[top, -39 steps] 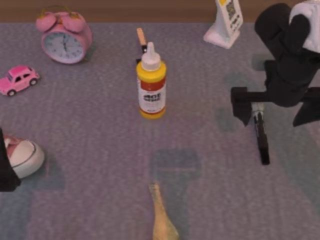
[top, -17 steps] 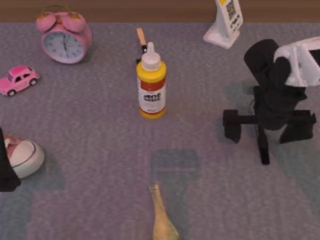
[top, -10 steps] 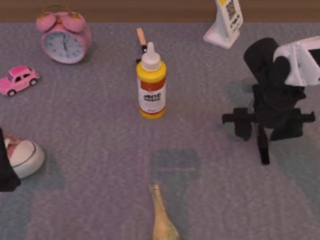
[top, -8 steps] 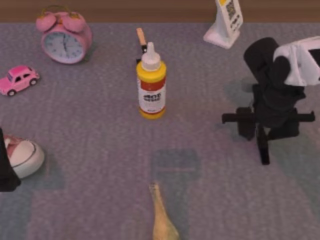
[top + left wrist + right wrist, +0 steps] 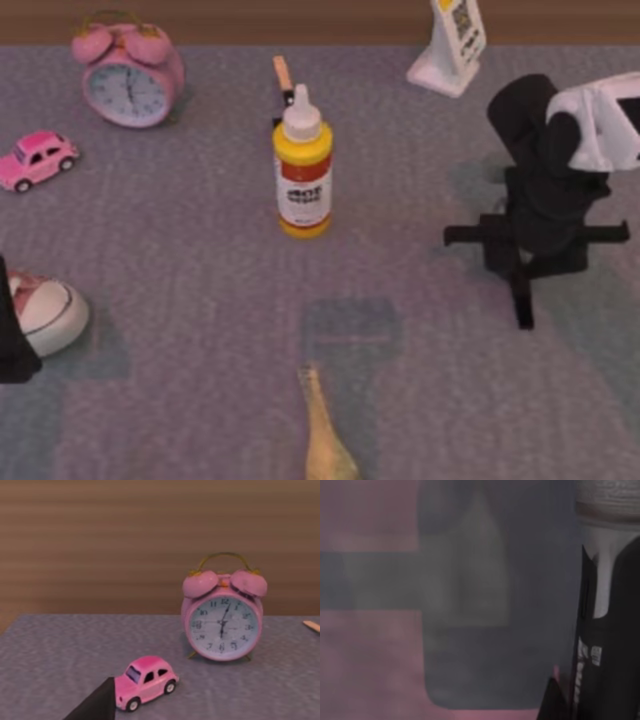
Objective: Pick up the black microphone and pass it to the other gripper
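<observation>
Right gripper (image 5: 522,262) pinching the black microphone (image 5: 523,300), well to the right of the yellow bottle (image 5: 302,165); left gripper (image 5: 12,340) parked far left, fingers' state unclear.

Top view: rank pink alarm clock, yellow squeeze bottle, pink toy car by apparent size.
1. Pink alarm clock, largest.
2. Yellow squeeze bottle: longer but narrower, so close to the clock.
3. Pink toy car, clearly smallest.

The table (image 5: 180,250), clothed in mottled purple-grey, carries a pink alarm clock (image 5: 128,70) and pink toy car (image 5: 37,159) at far left. A yellow bottle (image 5: 302,170) stands centrally; the black microphone (image 5: 522,295) lies right
</observation>
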